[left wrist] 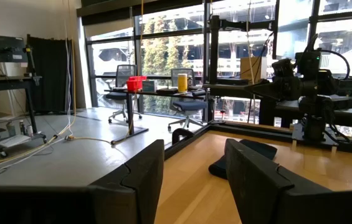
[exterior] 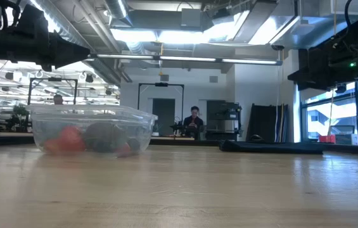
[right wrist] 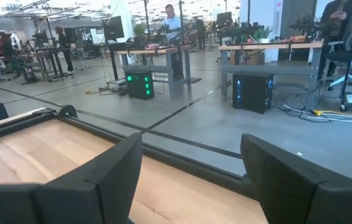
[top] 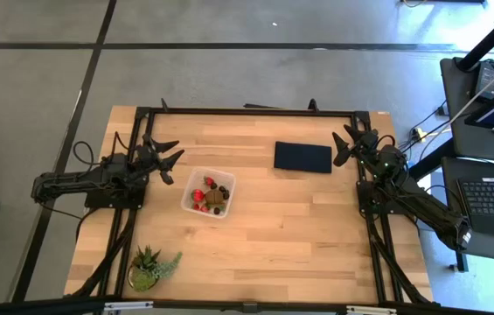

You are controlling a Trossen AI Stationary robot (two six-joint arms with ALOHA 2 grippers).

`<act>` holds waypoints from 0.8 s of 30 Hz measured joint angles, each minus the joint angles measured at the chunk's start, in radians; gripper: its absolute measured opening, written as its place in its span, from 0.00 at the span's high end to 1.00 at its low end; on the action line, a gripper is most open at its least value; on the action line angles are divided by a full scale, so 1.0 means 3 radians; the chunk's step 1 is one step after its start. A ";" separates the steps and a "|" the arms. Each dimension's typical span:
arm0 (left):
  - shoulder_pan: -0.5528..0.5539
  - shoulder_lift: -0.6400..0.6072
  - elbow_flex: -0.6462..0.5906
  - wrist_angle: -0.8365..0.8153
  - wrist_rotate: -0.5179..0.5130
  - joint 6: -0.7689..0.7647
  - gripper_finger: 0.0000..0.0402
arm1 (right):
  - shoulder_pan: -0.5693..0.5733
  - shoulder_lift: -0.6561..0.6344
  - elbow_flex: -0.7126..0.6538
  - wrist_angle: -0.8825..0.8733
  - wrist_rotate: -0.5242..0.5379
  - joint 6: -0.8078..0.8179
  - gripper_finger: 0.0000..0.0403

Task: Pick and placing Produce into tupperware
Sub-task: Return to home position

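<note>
The clear tupperware [top: 208, 193] sits on the table left of centre; red strawberries [top: 198, 195], dark berries and a brown oval fruit [top: 217, 199] lie inside it. The low view shows the tupperware [exterior: 92, 129] with red and dark fruit behind its wall. My left gripper [top: 174, 159] is open, raised at the table's left side, just left of the container and pointing toward the far right. My right gripper [top: 345, 144] is open near the far right corner, pointing toward the far left. Both wrist views show open fingers and no fruit.
A flat dark blue rectangle [top: 302, 157] lies on the table right of centre toward the far edge. A spiky green potted plant [top: 150, 267] stands near the near left corner. A black frame rail [top: 247, 112] runs around the table. Bare wood [top: 308, 236] lies centre-right.
</note>
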 joint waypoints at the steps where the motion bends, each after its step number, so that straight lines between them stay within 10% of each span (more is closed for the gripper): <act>1: 0.0000 0.0000 0.0000 0.0000 -0.0001 0.0000 0.60 | 0.0000 -0.0001 0.0000 0.0000 0.0001 -0.0002 0.32; 24: 0.0000 0.0000 0.0000 0.0001 0.0000 0.0000 0.60 | 0.0000 0.0000 0.0000 0.0001 0.0001 0.0000 0.32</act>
